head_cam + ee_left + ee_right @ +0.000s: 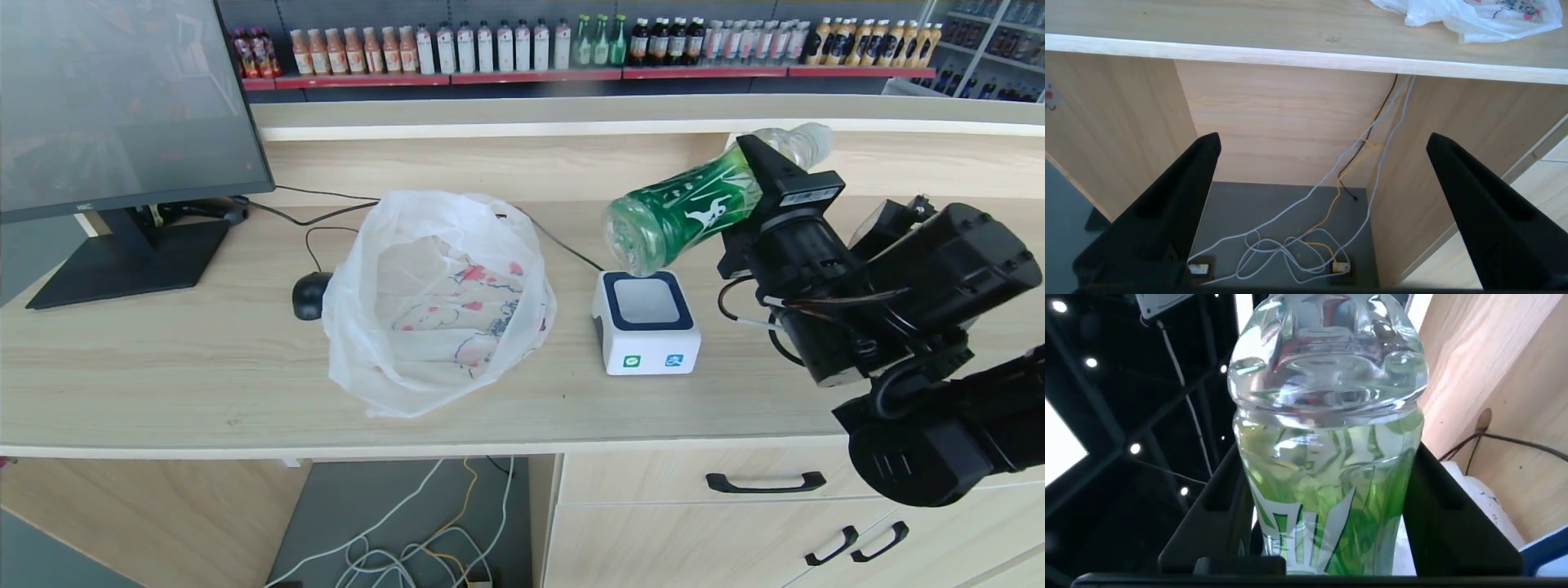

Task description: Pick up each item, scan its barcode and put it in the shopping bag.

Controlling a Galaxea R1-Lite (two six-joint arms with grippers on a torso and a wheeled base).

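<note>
The right end effector (755, 192) grips the green bottle (686, 212), tilted just above the scanner (645, 322) at 3 o'clock from the shopping bag (433, 302). Scanning looks underway and bagging remains. The left end effector (1323, 143) hangs open in front of the desk (163, 367).

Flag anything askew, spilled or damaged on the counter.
Nothing looks spilled or damaged. The green bottle is tilted nearly onto its side, but it is clamped in the right gripper with its base low over the scanner, which fits scanning. The shopping bag sits slumped and open beside the scanner.
</note>
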